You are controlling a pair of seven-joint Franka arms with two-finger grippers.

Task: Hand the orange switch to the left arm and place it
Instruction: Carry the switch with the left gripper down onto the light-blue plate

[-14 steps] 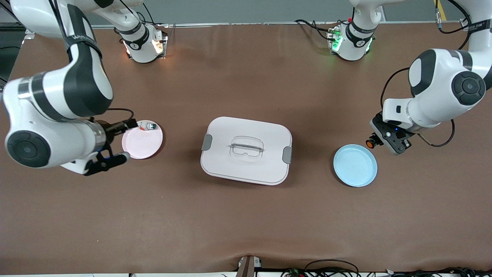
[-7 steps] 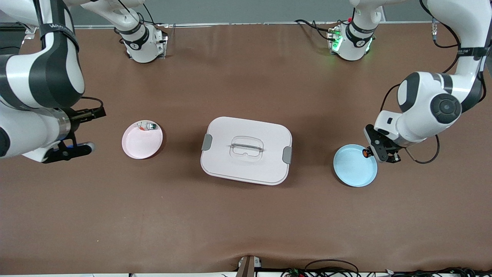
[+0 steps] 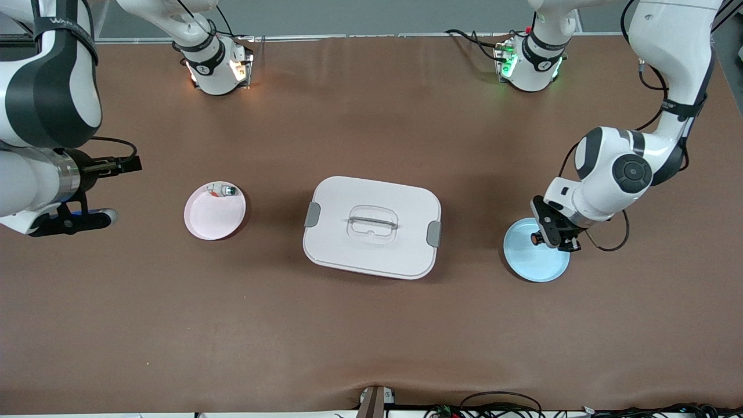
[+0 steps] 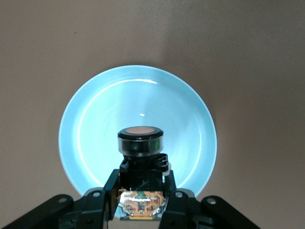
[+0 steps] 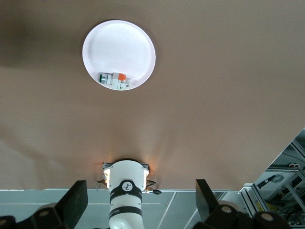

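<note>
orange switch [image 4: 140, 143], clamped in left pincer [image 4: 141, 198]

Only partly legible lettering: "WA…" on black band of white right arm [image 3: 52, 23]; rest unreadable. No other text.

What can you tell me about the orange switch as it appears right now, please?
The orange switch is a small black, roughly cylindrical push-button part with a tan round end face, a glossy collar and orange markings at its base. The left gripper is shut on its base, holding it above the light blue plate, button end pointing away from the plate.
</note>
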